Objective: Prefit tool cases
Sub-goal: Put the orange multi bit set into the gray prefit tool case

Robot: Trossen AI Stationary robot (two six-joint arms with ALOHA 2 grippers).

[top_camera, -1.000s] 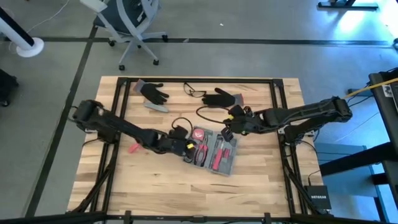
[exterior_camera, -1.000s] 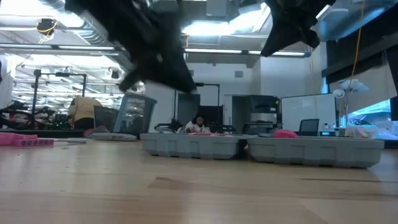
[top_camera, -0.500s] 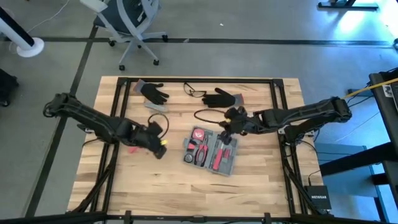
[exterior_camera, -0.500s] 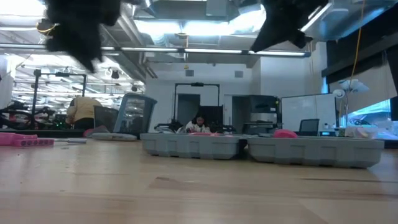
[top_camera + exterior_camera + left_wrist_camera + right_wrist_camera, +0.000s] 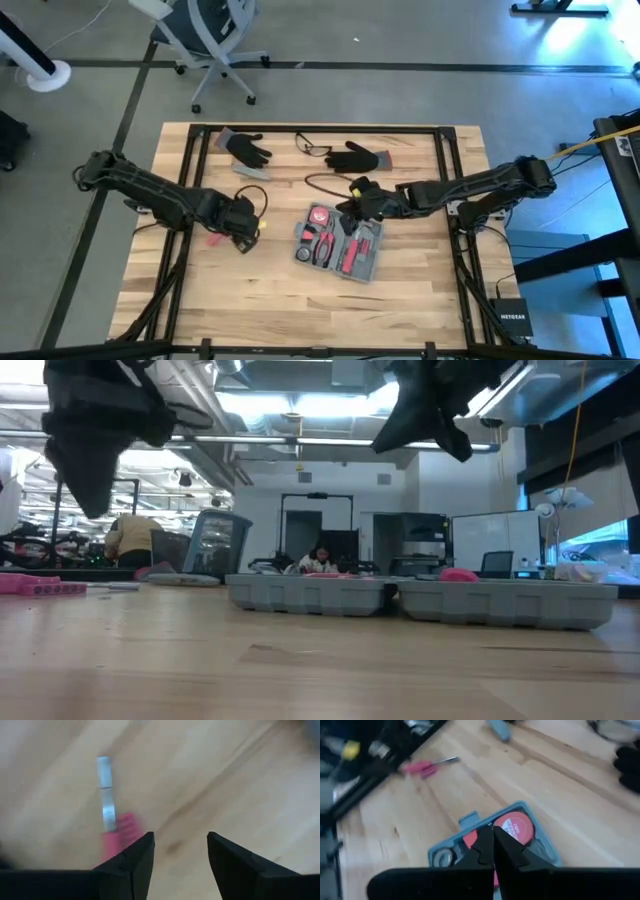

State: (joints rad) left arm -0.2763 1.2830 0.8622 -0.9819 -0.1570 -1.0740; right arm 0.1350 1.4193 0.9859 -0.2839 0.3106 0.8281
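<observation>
The grey-blue tool case (image 5: 338, 242) lies open and flat near the table's middle, with red-handled tools and a round red tape measure (image 5: 516, 827) in its slots. My right gripper (image 5: 348, 208) hovers shut above the case's far end (image 5: 493, 842), touching nothing. My left gripper (image 5: 244, 243) stands to the left of the case, pointing down and open (image 5: 179, 851). A loose red-handled tool (image 5: 109, 822) lies flat on the wood just beside its fingers, untouched. In the low view the case (image 5: 420, 596) rests on the table and both grippers hang well above it.
Two black gloves (image 5: 246, 150) (image 5: 356, 157) and a pair of glasses (image 5: 312, 147) lie near the far edge. A black cable (image 5: 322, 184) loops between the gloves and the case. Bare wood lies along the near edge.
My left gripper has drawn back from the case toward the table's left edge and has tipped from slanting to pointing steeply down, ending over the loose red-handled tool. My right gripper has moved a little left and down, over the case's far end. The case has not moved.
</observation>
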